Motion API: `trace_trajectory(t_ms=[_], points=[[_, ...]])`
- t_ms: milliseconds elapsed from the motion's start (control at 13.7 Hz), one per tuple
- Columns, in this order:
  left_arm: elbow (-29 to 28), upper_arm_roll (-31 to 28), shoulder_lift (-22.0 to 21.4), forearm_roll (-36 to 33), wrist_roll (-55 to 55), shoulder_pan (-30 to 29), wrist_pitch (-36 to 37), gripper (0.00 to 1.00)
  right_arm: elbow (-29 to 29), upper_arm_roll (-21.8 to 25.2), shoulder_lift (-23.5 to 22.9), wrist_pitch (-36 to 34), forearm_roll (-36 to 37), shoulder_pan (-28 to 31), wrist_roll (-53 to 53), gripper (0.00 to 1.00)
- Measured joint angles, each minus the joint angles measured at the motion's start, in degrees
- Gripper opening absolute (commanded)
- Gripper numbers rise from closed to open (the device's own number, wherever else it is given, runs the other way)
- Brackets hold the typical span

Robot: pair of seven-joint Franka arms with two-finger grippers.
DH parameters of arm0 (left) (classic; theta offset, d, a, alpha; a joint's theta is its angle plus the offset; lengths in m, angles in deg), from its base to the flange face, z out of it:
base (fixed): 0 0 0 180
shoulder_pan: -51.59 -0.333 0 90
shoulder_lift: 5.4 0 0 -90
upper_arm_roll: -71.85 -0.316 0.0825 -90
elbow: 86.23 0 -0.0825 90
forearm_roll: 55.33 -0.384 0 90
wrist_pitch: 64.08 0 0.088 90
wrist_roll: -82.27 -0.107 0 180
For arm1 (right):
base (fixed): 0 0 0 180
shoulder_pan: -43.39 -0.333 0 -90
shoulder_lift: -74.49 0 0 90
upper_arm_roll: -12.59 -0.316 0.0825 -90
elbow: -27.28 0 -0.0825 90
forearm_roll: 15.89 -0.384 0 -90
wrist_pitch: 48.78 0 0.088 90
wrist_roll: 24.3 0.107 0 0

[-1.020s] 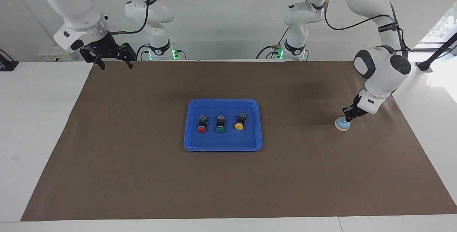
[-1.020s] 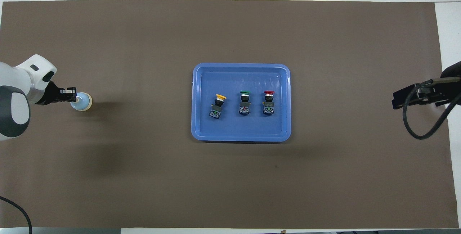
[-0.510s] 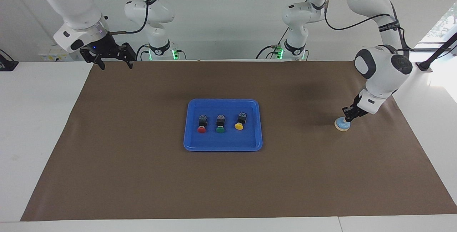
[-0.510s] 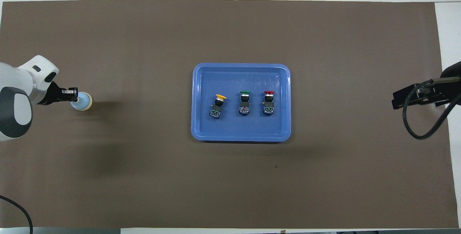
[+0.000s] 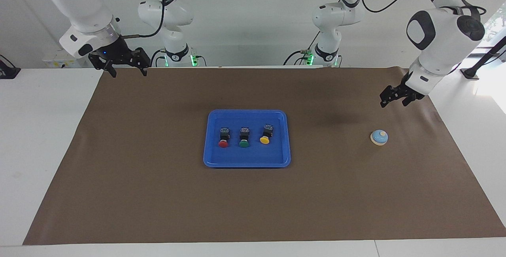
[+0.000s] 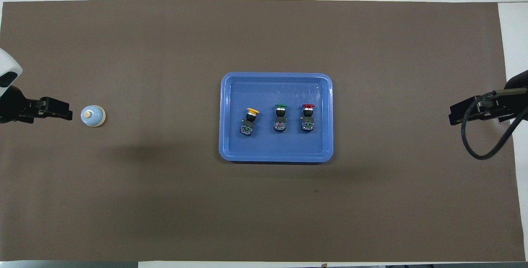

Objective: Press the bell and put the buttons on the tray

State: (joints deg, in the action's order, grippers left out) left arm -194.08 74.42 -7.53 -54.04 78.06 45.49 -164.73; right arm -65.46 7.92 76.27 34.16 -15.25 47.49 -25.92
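The right gripper [image 5: 125, 67] hangs with its fingers spread and nothing in them, over the mat's edge at the right arm's end of the table, where that arm waits. Well away from it, toward the middle of the brown mat [image 5: 158, 193], sits the blue tray [image 5: 247, 163] with all three push-button switches lying on their sides in a row: the red button [image 5: 223, 137], the green button [image 5: 244, 137] and the yellow button [image 5: 266, 134], close together but not touching. I'd judge them light, hard little things with smooth round caps that could roll, so the squarer black body is the place to pinch one if it needs moving. Toward the left arm's end, the call bell [image 5: 379, 137] stands alone on the mat, below and a little clear of the left gripper [image 5: 394, 98], which is raised with its fingers parted and empty. The bell looks rigid and stable on its wide base; it wants a push straight down on the pale knob, not a grasp.
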Motion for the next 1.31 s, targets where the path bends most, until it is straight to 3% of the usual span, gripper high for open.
trace_trajectory(t_ms=[218,437,874,1311], points=[[0.0,0.1,-3.2,0.0,0.0,0.2,4.9,1.0,0.0,0.0,0.0,0.0,0.0,0.0,0.0,1.0],[0.5,0.2,-3.4,0.0,0.0,2.0,5.2,1.0,0.0,0.0,0.0,0.0,0.0,0.0,0.0,1.0],[11.2,-0.5,1.1,0.0,0.0,7.9,11.3,1.0,0.0,0.0,0.0,0.0,0.0,0.0,0.0,1.0],[11.2,-0.6,2.0,-1.0,0.0,10.7,12.0,1.0,0.0,0.0,0.0,0.0,0.0,0.0,0.0,1.0]])
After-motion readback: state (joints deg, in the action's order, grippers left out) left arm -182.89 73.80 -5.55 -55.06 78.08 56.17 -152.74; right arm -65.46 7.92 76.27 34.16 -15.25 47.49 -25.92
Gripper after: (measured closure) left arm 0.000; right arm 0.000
